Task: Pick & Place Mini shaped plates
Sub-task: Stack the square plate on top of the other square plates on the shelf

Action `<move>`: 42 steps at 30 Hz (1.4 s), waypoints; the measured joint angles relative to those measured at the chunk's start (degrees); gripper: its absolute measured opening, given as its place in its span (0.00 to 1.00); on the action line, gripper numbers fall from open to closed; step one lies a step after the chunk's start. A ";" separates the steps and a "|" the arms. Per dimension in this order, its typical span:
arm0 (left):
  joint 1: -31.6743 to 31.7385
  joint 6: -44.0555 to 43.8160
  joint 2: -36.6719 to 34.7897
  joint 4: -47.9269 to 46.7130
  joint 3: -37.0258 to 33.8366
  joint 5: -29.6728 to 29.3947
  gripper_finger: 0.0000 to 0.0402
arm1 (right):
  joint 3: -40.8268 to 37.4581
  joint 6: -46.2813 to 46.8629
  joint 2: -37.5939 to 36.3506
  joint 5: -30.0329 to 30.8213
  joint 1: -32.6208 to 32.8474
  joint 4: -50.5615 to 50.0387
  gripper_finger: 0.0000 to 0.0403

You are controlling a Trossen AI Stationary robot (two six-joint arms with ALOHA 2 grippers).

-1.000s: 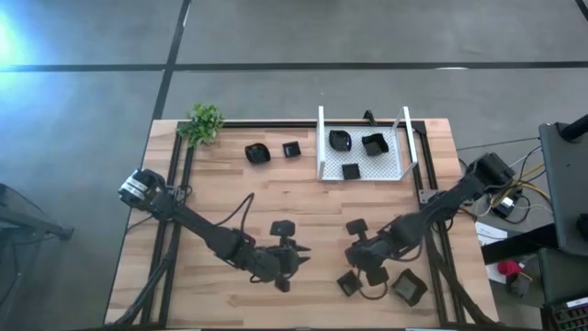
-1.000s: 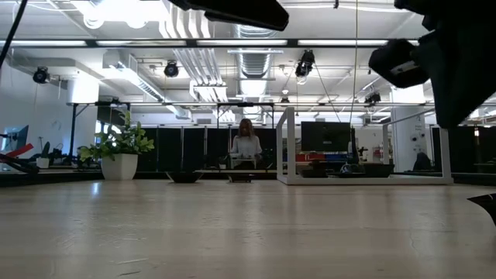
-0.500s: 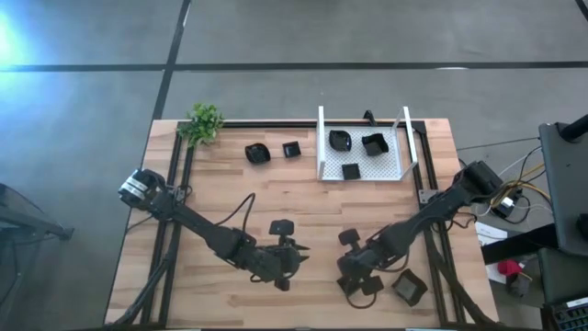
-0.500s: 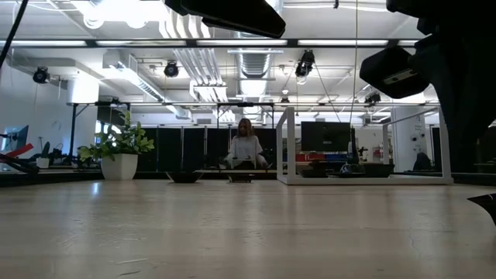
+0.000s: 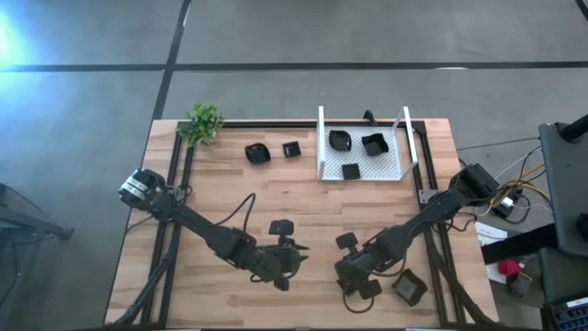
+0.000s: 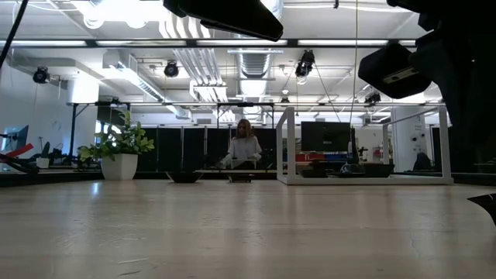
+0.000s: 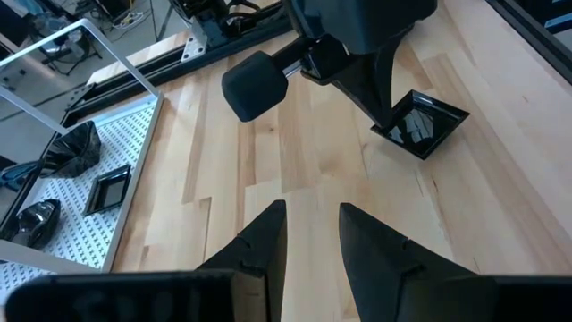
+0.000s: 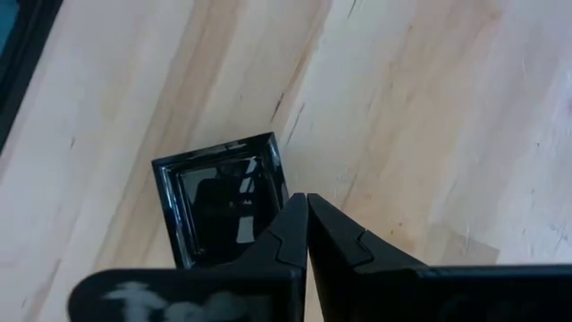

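Two small black plates (image 5: 257,153) (image 5: 291,148) lie on the table near its far edge, and three more (image 5: 350,171) lie in the white mesh tray (image 5: 405,147). Another square plate (image 5: 409,288) sits near the near right corner. My right gripper (image 5: 352,283) is shut and points down at the rim of one more square plate (image 8: 219,201), also seen in the left wrist view (image 7: 420,125). My left gripper (image 7: 313,224) is open above bare wood, left of the right gripper (image 7: 386,107). My right gripper comes from above with its shut fingertips (image 8: 295,210) at one side rim (image 8: 279,174) of the square plate, which lies flat on the table. I cannot tell whether the tips touch the rim.
A small green plant (image 5: 204,121) stands at the far left corner. Black rails run along the table's left and right sides. The low view shows the tray's upright walls (image 6: 288,147) and a person (image 6: 246,147) far behind the table. Bare wood lies between the two arms.
My right gripper has moved toward the table's left and near edges and now stands over the square plate that lay just near-left of it. The left arm has kept still.
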 joint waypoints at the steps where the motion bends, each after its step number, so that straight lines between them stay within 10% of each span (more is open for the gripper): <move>1: 0.00 0.01 0.00 0.00 0.00 0.00 0.25 | 0.00 0.13 0.00 -0.05 0.01 -0.01 0.02; 42: 0.01 0.42 -0.04 0.00 0.00 0.00 0.25 | -0.02 -0.50 0.13 -2.84 0.14 0.19 0.02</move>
